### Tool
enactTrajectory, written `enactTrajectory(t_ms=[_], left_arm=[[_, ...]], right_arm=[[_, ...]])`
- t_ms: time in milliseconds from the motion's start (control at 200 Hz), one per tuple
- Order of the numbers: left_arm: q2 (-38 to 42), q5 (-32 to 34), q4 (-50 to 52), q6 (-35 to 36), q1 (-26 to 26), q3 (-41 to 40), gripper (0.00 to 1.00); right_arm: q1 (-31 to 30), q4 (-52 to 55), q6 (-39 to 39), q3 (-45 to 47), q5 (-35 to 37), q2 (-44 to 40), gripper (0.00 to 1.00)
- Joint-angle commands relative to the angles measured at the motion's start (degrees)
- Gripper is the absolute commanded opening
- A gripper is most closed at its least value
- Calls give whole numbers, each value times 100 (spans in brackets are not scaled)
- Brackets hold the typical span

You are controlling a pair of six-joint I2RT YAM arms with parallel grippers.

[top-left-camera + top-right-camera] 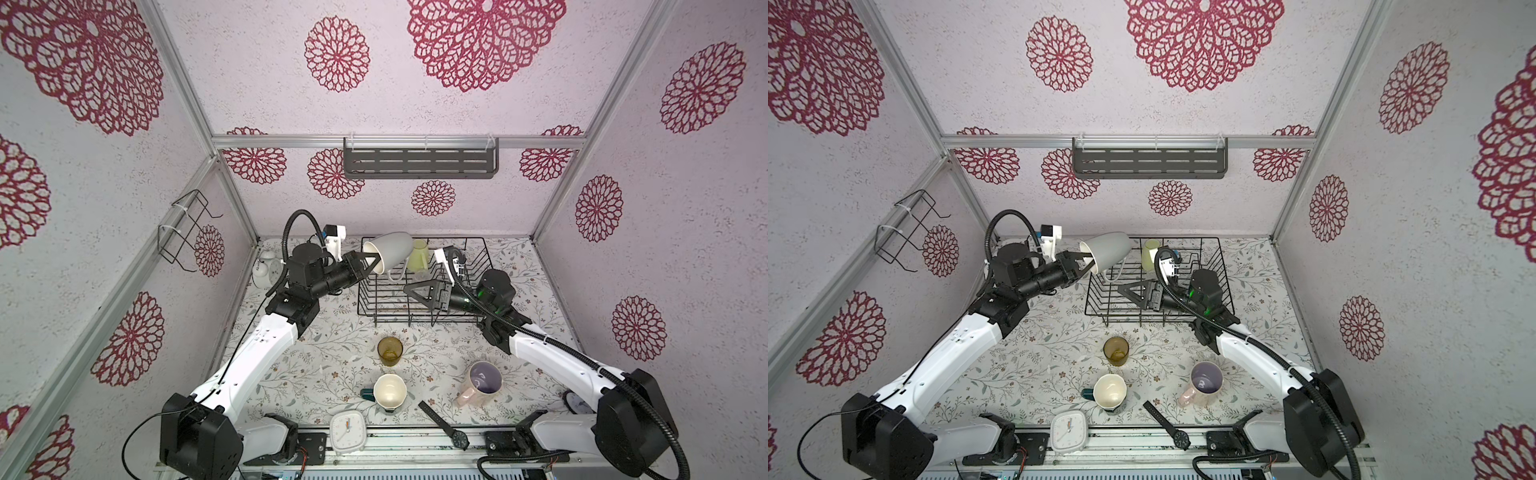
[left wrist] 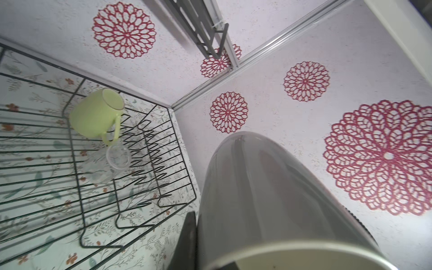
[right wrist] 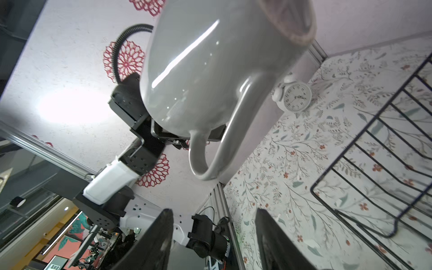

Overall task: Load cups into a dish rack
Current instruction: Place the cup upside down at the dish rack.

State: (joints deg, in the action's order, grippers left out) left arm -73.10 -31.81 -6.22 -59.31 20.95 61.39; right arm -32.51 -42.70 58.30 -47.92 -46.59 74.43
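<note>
In the dish rack (image 1: pixel 473 253): lime-green mug (image 2: pixel 93 114) and clear glass (image 2: pixel 118 156).

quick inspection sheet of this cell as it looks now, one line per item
surface: floral table, no spill seen
job's things: grey mug held tilted in the air by the rack; green mug and clear glass inside the rack; amber tumbler, teal mug and pink mug upright on the table
clutter: square white clock and wristwatch at the near edge; round white alarm clock far left
grippers: left gripper shut on the grey mug's rim; right gripper over the rack, jaws apart, empty
cables: ribbed black hose on each arm, no snag seen
surroundings: flowered walls, grey slotted shelf, black wire holder
</note>
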Motion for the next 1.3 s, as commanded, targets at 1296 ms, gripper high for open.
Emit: enactTrajectory(t_ms=[1296], left_arm=[[-167,-1112,-1296,-790,178,-21,0]], right_arm=[[-216,-2179,1265,-1170,-395,1227,53]])
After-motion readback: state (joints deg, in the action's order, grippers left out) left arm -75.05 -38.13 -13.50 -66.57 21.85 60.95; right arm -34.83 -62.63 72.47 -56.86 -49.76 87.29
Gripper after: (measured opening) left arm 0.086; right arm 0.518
